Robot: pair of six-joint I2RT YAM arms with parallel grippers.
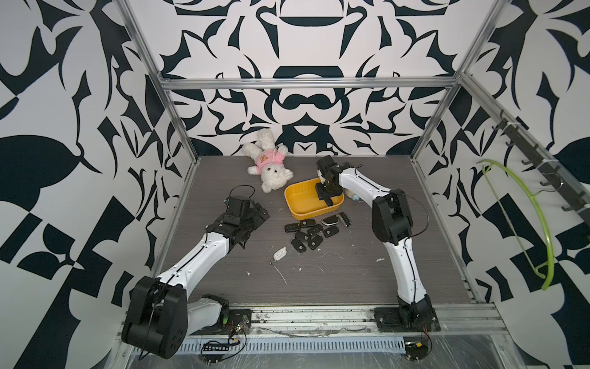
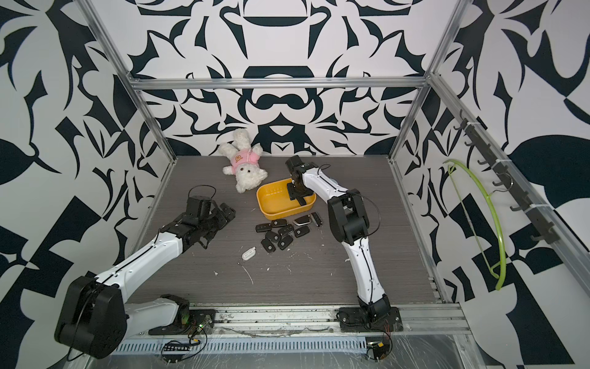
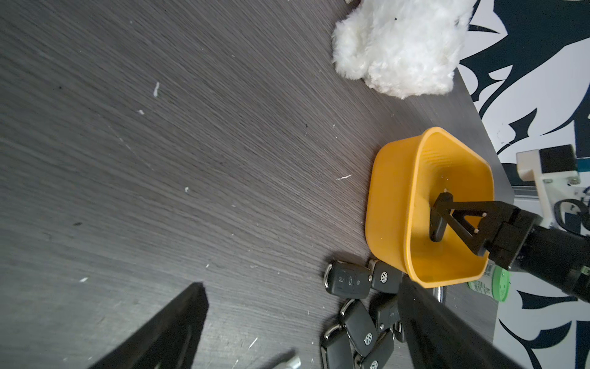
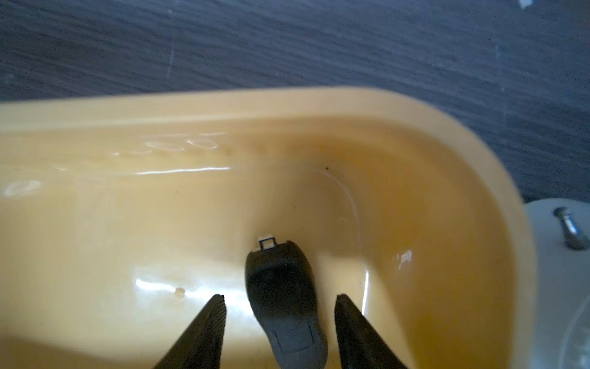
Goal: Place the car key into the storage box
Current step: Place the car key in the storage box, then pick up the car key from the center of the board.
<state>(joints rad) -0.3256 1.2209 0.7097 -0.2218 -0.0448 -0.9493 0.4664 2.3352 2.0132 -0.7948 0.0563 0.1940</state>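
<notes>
Inside storage box [image 4: 287, 102]: car key [image 4: 284, 303], between my right fingers [image 4: 204, 332], touching neither.
Right gripper [image 4: 280, 297]: released, jaws parted.
Left gripper [image 3: 300, 284]: spread wide above table [image 1: 351, 271], near loose keys [image 1: 306, 234].

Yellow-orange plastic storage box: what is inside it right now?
Inside the storage box: one black car key between the right gripper's parted jaws, gaps either side. The floor beneath them is covered.

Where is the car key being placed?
In the right wrist view, the car key is inside the storage box, between the right end effector's open fingers.
</notes>
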